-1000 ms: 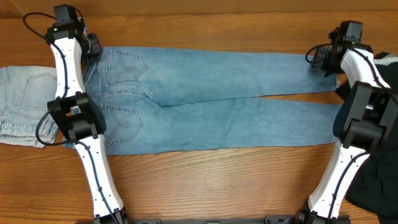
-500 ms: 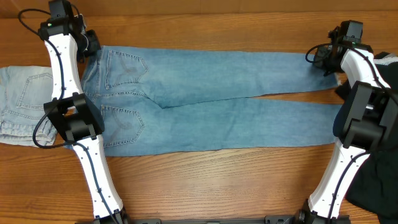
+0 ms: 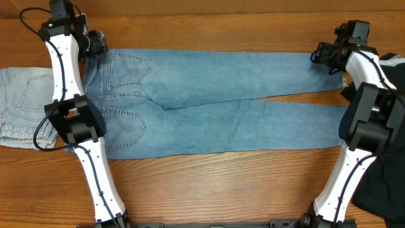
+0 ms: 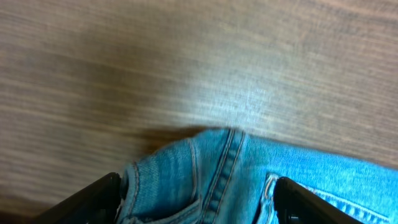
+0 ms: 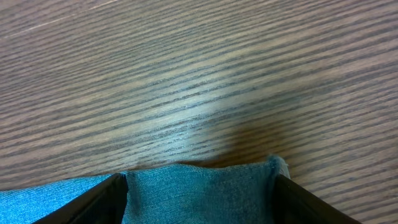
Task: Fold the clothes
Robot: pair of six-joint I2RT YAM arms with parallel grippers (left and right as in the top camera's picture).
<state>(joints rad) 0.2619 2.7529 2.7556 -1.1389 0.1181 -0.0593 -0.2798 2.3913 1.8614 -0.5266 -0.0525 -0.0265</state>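
Observation:
The medium-blue jeans lie flat across the table, waist at the left, both legs stretched to the right, back pockets up. My left gripper is at the far left waist corner. In the left wrist view the waistband corner lies between wide-apart fingers, so that gripper is open. My right gripper is at the hem of the far leg. In the right wrist view the hem lies flat between spread fingers, and the gripper is open.
A paler light-blue pair of jeans lies folded at the left edge, partly under the left arm. A black garment sits at the right edge beside the right arm. Bare wood runs in front of the jeans.
Both grippers have opened and let go of the denim; the left was shut on the waist corner just before. The left gripper rose slightly. The jeans lie as before.

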